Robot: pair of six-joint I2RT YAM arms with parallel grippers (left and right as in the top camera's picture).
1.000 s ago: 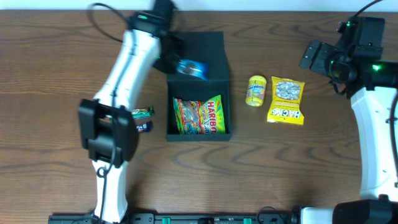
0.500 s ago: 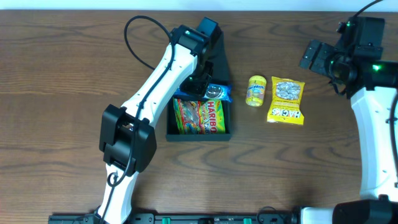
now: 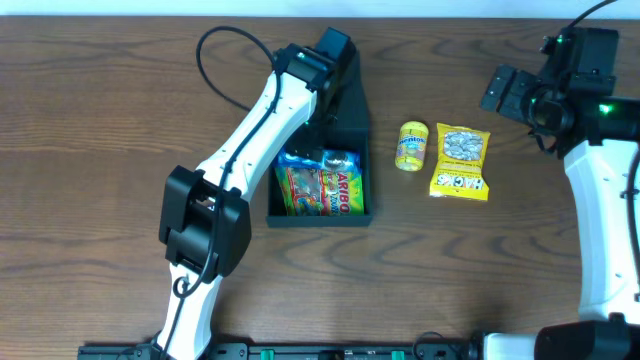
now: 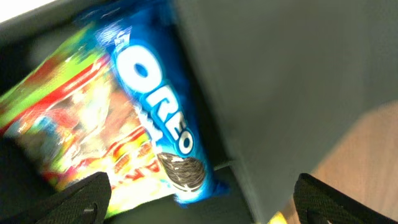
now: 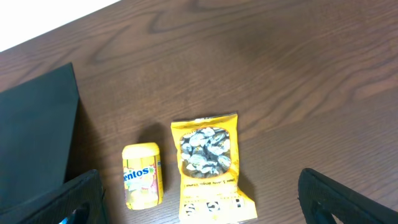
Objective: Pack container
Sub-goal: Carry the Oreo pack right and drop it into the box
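The dark teal container (image 3: 318, 219) stands open at mid-table, its lid (image 3: 348, 85) raised at the back. Inside lie a Haribo bag (image 3: 325, 195) and, across its far end, a blue Oreo pack (image 3: 315, 160). My left gripper (image 3: 320, 132) hovers over the container's back part, open and empty. In the left wrist view the left gripper (image 4: 202, 205) has the Oreo pack (image 4: 155, 124) lying free below it on the Haribo bag (image 4: 68, 130), beside the container's dark wall (image 4: 280, 81). My right gripper (image 3: 510, 88) stands open at the far right.
A yellow Mentos tub (image 3: 412, 146) and a yellow candy bag (image 3: 461, 161) lie right of the container. Both show in the right wrist view, the tub (image 5: 143, 174) and the bag (image 5: 208, 165), below the open right gripper (image 5: 202, 205).
My left arm swung from the container's back left to over it carrying the Oreo pack, then opened. The pack now lies in the container. The right arm has not moved.
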